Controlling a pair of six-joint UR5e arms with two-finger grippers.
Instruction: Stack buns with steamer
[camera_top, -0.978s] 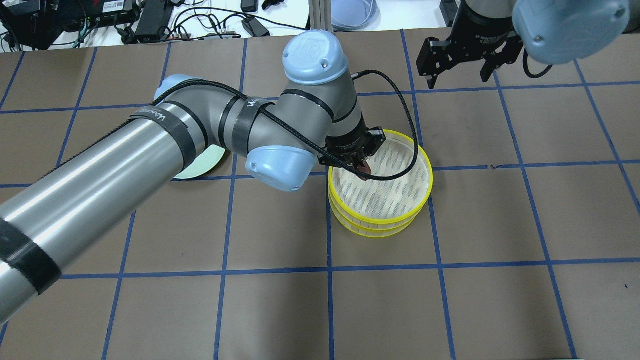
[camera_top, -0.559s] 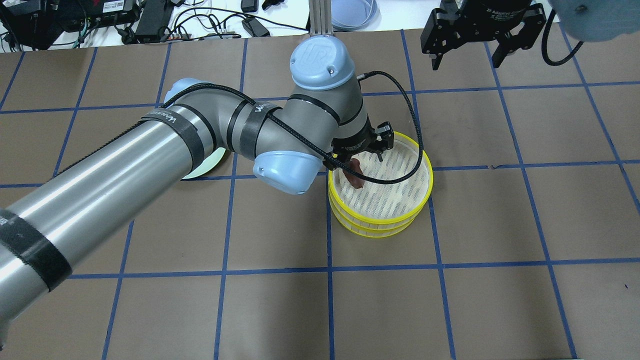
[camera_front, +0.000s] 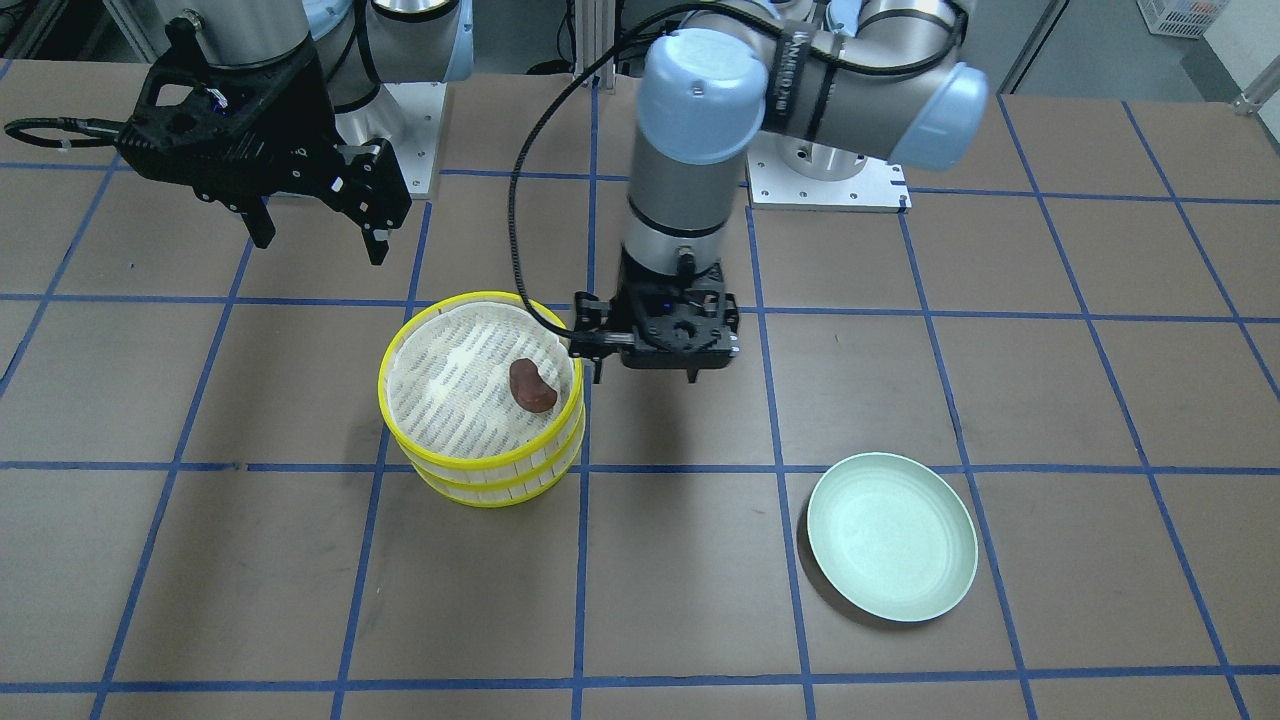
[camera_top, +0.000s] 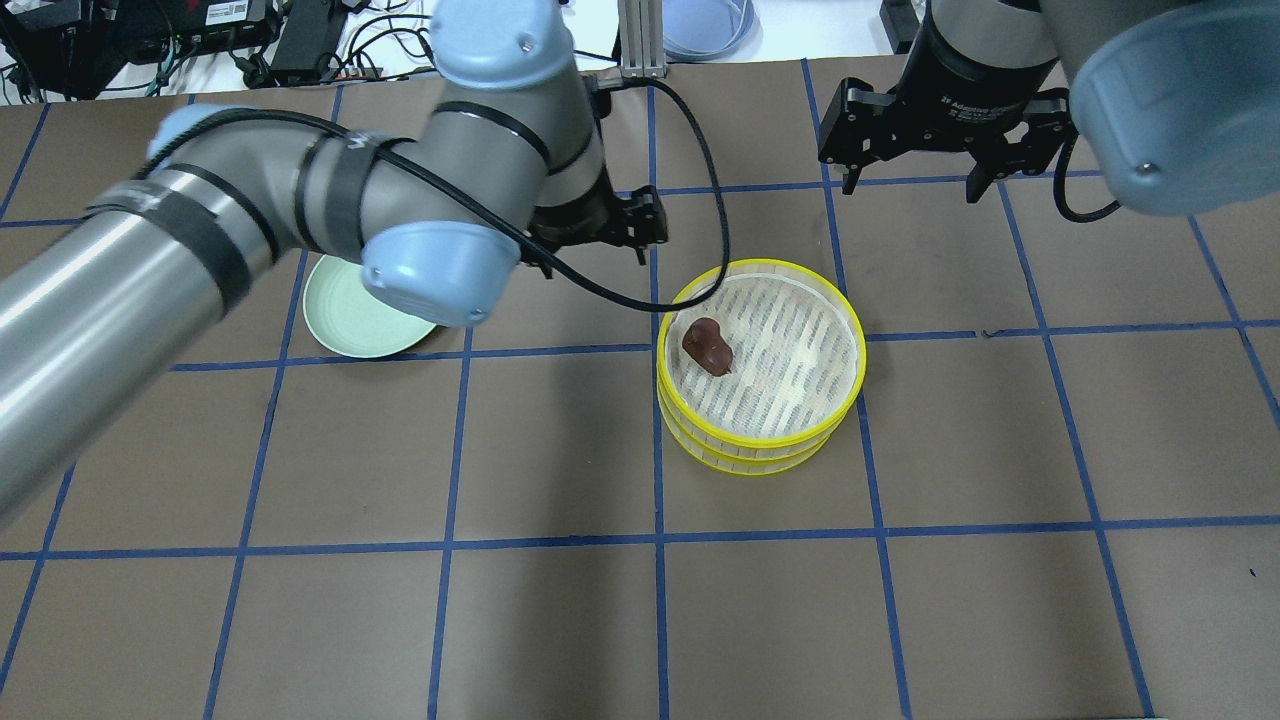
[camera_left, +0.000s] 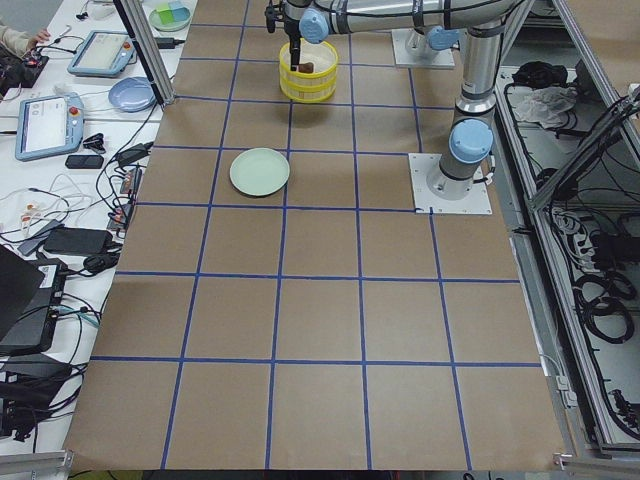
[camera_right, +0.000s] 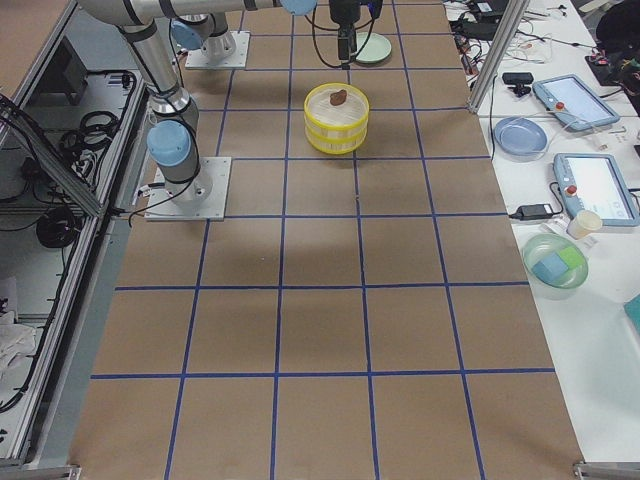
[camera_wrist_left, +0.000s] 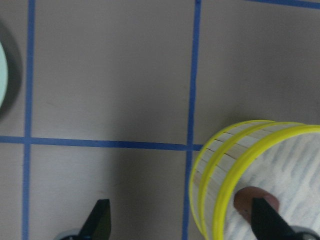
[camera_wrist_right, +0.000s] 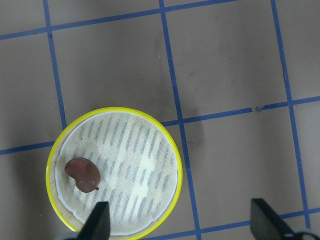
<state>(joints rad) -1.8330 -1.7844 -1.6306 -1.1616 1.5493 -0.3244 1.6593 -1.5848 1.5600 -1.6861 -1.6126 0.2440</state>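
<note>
The dark reddish-brown bun (camera_top: 707, 346) lies in the top tray of the yellow stacked steamer (camera_top: 750, 455), near the tray's left edge. It also shows in the front view (camera_front: 533, 385) and the right wrist view (camera_wrist_right: 83, 175). My left gripper (camera_top: 595, 250) is open and empty, up beside the steamer's rim (camera_wrist_left: 220, 195) on its far-left side. My right gripper (camera_top: 910, 188) is open and empty, high above the table beyond the steamer (camera_wrist_right: 177, 165). The pale cream bun shows in no view.
An empty pale green plate (camera_top: 345, 310) lies on the table left of the steamer, partly under my left arm; it shows whole in the front view (camera_front: 890, 535). Cables and devices lie beyond the table's far edge.
My left gripper has opened, left the brown bun in the top tray, and moved up and to the left off the steamer. My right gripper shifted slightly.
</note>
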